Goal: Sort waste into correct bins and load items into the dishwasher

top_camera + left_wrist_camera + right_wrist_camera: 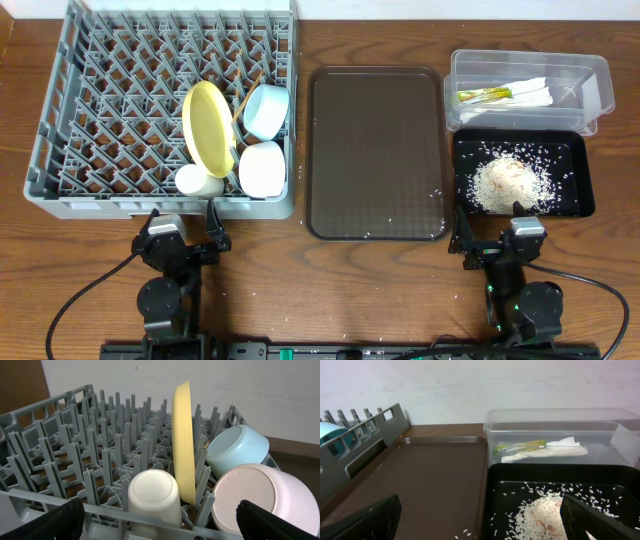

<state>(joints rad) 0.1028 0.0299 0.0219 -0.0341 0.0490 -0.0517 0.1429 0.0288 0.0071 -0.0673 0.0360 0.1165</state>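
Note:
The grey dish rack (pixel 110 110) holds an upright yellow plate (pixel 208 127), a light blue bowl (pixel 267 109), a white bowl (pixel 263 168), a small white cup (pixel 199 181) and chopsticks (pixel 245 100). In the left wrist view the cup (pixel 154 495), plate (pixel 184 440), blue bowl (pixel 240 450) and white bowl (pixel 265 497) sit just ahead. The clear tub (pixel 585 75) holds the green-yellow wrapper (pixel 485 96) and white napkins (pixel 530 93). The black tray (pixel 580 175) holds the rice scraps (pixel 508 183). My left gripper (pixel 185 240) is open and empty before the rack. My right gripper (pixel 500 245) is open and empty before the black tray.
A flat brown serving tray (pixel 375 150) lies between the rack and the bins, with stray rice grains (pixel 440 195) along its right and front edges. Hardly any grains lie on the wooden table (pixel 330 290) near the front. Cables run from both arm bases.

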